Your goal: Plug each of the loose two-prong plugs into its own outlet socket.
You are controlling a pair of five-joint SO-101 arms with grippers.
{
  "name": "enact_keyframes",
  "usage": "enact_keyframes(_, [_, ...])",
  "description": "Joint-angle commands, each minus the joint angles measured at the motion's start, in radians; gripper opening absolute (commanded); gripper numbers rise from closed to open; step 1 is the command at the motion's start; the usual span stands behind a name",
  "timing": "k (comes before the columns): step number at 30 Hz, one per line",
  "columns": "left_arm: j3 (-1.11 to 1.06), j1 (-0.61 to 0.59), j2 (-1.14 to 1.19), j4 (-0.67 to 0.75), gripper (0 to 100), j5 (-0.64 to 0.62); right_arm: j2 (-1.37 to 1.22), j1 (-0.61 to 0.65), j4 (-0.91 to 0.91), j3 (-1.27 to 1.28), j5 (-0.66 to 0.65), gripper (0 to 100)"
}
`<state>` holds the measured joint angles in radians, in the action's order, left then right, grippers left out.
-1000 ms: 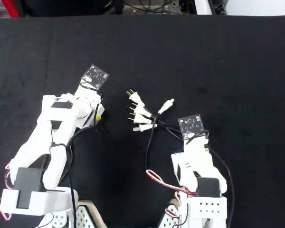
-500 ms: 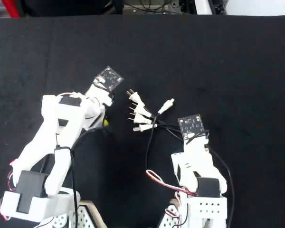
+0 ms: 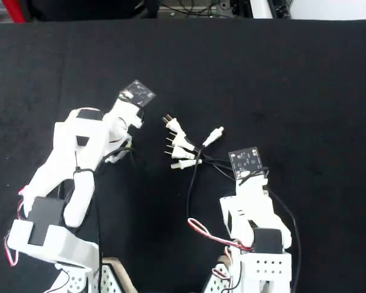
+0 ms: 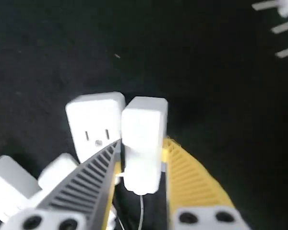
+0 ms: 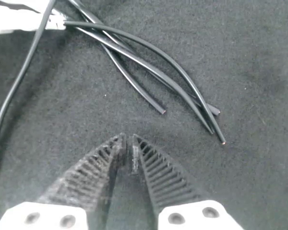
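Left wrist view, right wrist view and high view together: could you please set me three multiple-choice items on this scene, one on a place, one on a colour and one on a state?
1. Where do the loose plugs lie?
A) at the far edge
B) on the floor
C) on the black cloth, mid-table

2. What colour is the block that the left hand holds?
A) red
B) white
C) green

3. How is the right hand?
A) shut and empty
B) shut on a plug
C) wide open

Answers:
1 C: the high view shows the plugs lying together on the cloth near its middle.
2 B: the left wrist view shows a white block clamped between the two fingers.
3 A: the right wrist view shows its fingers together with nothing between them, near the black cables.
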<state>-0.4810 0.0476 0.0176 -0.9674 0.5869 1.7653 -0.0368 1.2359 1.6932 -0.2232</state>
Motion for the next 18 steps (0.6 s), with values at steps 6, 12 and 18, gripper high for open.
enact_keyframes(6, [-0.074, 0.180, -0.173, -0.181, 3, -0.003, 0.010, 0.002, 0.003, -0.002, 0.002, 1.8])
enact_keyframes(12, [-0.289, 0.308, -0.367, -0.192, 3, -0.005, 0.010, 0.002, 0.003, -0.002, 0.002, 1.8])
enact_keyframes(18, [-0.490, 0.420, -0.634, -0.235, 3, -0.009, 0.010, 0.002, 0.003, -0.002, 0.002, 1.8])
